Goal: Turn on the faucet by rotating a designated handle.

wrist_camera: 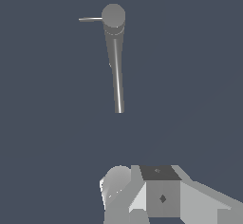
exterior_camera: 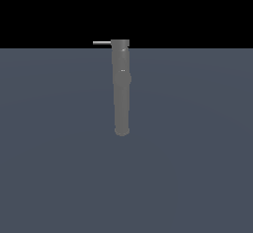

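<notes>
The faucet (exterior_camera: 121, 94) is a long dark grey cylinder with a rounded end and a slightly wider cap. The handle (exterior_camera: 101, 43), a thin light grey rod, sticks out from the cap toward the exterior view's left. The wrist view looks onto the faucet (wrist_camera: 116, 71) from its cap end, with the handle (wrist_camera: 90, 19) jutting sideways from the cap. Only the light grey boxy body of my gripper (wrist_camera: 161, 194) shows at the frame's edge, well apart from the faucet. Its fingers are not visible. No part of the arm appears in the exterior view.
A flat blue-grey surface (exterior_camera: 197, 153) lies under and around the faucet. Behind it the exterior view is plain black.
</notes>
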